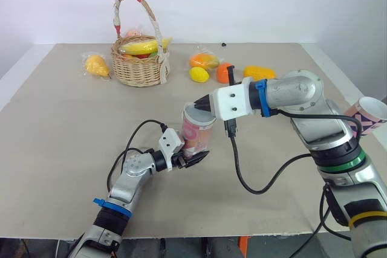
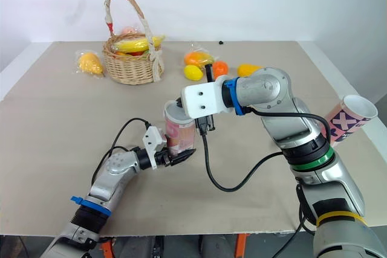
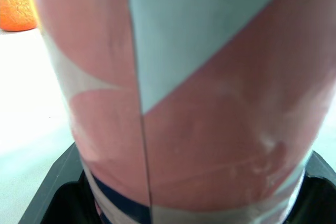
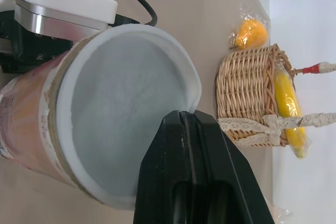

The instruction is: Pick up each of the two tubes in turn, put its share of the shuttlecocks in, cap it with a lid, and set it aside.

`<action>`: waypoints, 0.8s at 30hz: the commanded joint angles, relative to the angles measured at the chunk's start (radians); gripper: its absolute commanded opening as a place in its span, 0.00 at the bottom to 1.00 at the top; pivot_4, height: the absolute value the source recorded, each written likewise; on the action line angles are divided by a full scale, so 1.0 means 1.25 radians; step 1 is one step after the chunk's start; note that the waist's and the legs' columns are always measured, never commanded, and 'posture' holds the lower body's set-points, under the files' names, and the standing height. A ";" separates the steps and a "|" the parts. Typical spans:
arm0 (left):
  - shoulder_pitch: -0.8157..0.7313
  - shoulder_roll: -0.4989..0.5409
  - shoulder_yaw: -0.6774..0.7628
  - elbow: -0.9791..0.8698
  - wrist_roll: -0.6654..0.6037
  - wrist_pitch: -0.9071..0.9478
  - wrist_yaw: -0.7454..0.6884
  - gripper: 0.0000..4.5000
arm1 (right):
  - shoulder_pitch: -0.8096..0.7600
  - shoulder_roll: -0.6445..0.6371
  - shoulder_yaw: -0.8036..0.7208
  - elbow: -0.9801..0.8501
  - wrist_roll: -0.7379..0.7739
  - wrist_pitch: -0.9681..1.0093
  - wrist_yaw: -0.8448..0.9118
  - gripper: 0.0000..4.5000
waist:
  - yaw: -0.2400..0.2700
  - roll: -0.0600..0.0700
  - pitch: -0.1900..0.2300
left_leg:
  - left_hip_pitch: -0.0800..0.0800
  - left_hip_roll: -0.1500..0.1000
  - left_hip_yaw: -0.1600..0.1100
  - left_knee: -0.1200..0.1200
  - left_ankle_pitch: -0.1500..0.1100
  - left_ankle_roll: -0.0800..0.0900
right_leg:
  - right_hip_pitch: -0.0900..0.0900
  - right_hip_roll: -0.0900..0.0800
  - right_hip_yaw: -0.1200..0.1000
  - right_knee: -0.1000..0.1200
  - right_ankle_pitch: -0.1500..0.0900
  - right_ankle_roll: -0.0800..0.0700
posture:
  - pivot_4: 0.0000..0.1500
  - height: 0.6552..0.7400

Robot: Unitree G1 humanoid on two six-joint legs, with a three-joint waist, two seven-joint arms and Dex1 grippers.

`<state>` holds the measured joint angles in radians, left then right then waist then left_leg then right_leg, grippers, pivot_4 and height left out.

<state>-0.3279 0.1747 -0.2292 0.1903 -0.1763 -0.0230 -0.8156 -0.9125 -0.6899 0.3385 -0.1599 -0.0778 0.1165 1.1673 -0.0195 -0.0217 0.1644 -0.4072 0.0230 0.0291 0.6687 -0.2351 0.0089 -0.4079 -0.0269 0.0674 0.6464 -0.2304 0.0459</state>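
Pink-and-pale-blue cardboard tube (image 1: pixel 196 136) stands upright near the middle of the beige table (image 1: pixel 60 149), and the left gripper (image 1: pixel 192 158) has it clamped low down, black fingers on either side of its base. A white plastic lid (image 4: pixel 126 108) sits over its mouth. Coming in from above, the right gripper (image 1: pixel 197 105) has both fingers pressed together, their tip right on the lid's rim. Off at the far right, past the right arm, a second tube with a pink, white and dark pattern (image 1: pixel 367 115) leans with its open mouth up. Well behind, a wicker basket of fruit (image 1: pixel 139 67) sits with loose oranges and lemons (image 1: pixel 208 67) beside it.
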 commanded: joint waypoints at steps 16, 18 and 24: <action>0.005 -0.002 -0.016 0.020 0.008 0.008 -0.009 0.73 | -0.011 0.008 -0.025 -0.010 0.033 0.064 0.002 0.08 | 0.000 0.000 0.000 | 0.000 0.000 0.000 0.000 0.000 0.000 | 0.000 0.000 0.000 0.000 0.000 0.000 | 1.00 1.00; 0.005 -0.002 -0.016 0.021 0.008 0.007 -0.009 0.73 | -0.012 0.005 -0.027 -0.012 0.039 0.073 0.005 0.21 | 0.000 0.000 0.000 | 0.000 0.000 0.000 0.000 0.000 0.000 | 0.000 0.000 0.000 0.000 0.000 0.000 | 1.00 1.00; 0.000 -0.005 -0.016 0.028 0.010 0.003 -0.010 0.73 | -0.021 0.005 -0.031 -0.004 0.039 0.073 0.008 0.74 | 0.001 0.000 0.000 | 0.000 -0.001 0.000 0.000 0.000 0.000 | 0.000 -0.002 0.000 0.000 0.000 0.000 | 1.00 1.00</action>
<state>-0.3323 0.1727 -0.2324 0.1973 -0.1673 -0.0388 -0.8249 -0.9370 -0.6772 0.3015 -0.1594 -0.0339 0.2058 1.1642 -0.0188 -0.0217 0.1645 -0.4077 0.0211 0.0294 0.6678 -0.2352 0.0088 -0.4080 -0.0296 0.0671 0.6462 -0.2306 0.0458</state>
